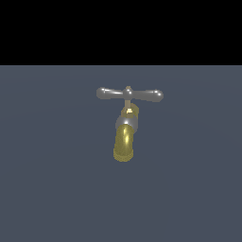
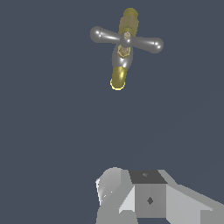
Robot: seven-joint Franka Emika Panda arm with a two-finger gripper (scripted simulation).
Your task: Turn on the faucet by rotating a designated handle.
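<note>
Only part of the claw (image 2: 151, 197) shows, as pale grey blocks at the edge of the wrist view, and its fingertips are out of sight, so I cannot tell whether it is released or clenched; nothing is seen in its hold. Well apart from the claw, across bare dark floor (image 2: 52, 131), stands the faucet (image 2: 122, 57), its shiny brass spout (image 2: 118, 78) opening toward the claw. Beyond the spout mouth sits the grey collar (image 1: 126, 124), then a thin brass stem (image 1: 128, 105). Farthest up, the handle (image 1: 130, 94) lies crosswise over the spout, a slim grey bar with two rounded ends, untouched
</note>
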